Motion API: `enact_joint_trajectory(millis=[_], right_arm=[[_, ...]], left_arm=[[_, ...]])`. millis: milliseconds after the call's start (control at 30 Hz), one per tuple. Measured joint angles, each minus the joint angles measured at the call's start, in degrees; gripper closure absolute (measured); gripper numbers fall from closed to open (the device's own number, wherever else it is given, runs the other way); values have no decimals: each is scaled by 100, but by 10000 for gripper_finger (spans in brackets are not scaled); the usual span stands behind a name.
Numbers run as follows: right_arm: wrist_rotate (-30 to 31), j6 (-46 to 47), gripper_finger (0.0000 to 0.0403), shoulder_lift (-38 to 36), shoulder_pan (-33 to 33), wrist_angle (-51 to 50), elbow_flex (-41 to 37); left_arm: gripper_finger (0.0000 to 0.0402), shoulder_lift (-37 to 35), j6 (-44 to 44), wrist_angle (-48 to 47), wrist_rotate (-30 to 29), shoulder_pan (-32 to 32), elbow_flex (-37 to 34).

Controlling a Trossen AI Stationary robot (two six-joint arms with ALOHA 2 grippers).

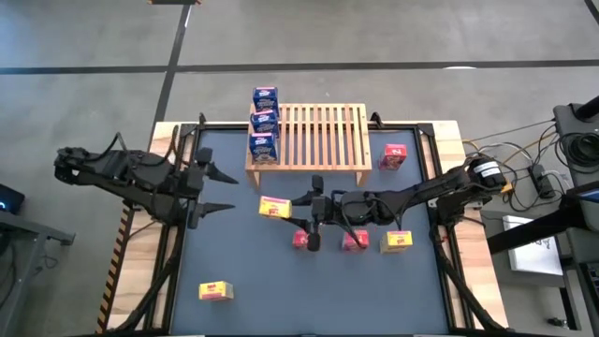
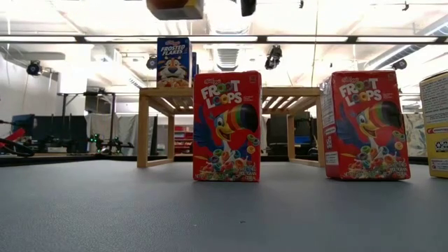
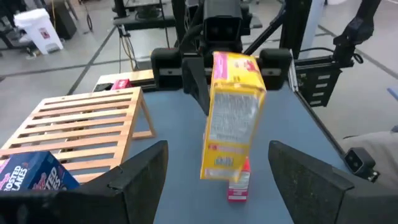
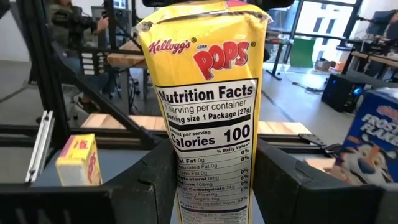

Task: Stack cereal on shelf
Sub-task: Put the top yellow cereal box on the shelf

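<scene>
Far left: left gripper (image 1: 227, 192), over the table's (image 1: 243, 262) left edge, pointing inward. Fingers spread wide, nothing between them.

Near the front-left corner: one yellow cereal box (image 1: 216, 292), lying alone, well apart from everything else.

Farther back, on the shelf's (image 1: 323, 136) left end: three blue cereal boxes in a row running front to back, namely rear blue box (image 1: 266, 96), middle blue box (image 1: 264, 121) and front blue box (image 1: 262, 147). Reads "Frosted Flakes" in the low view. Rest of the slats bare.

Just in front of the shelf: right gripper (image 1: 284, 208), reaching in from the table's right side. Clamps a second yellow box (image 1: 271, 206) between both fingers. Reads "Corn Pops" in the right wrist view, nutrition panel toward the camera. Hangs lifted clear of the table and somewhat tilted in the left wrist view; shows only at the top edge of the low view.

Nearer the front, below the right arm: two red boxes, left red box (image 1: 301, 240) and right red box (image 1: 354, 241), upright on the table, close together but not touching. Reads "Froot Loops" on both fronts in the low view.

Just right of those: third yellow box (image 1: 397, 241), upright.

Right of the shelf, near its front leg: third red box (image 1: 394, 156), on the table, apart from the rack.
</scene>
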Motion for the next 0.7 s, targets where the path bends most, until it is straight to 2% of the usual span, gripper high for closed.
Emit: enact_joint_trajectory(millis=[367,567,700], right_arm=[[-146,202,241,-1156,-379,398,-1257],[-118,414,241,-1904,-1162,414,-1777],[-613,416,241,-2250,-1822,364,-2002]], left_arm=[[141,-1045,338,1468,19,7,-1520],[141,-1462,366,1617,20,7,-2081],[141,-1769,463,1682,12,9,-2328]])
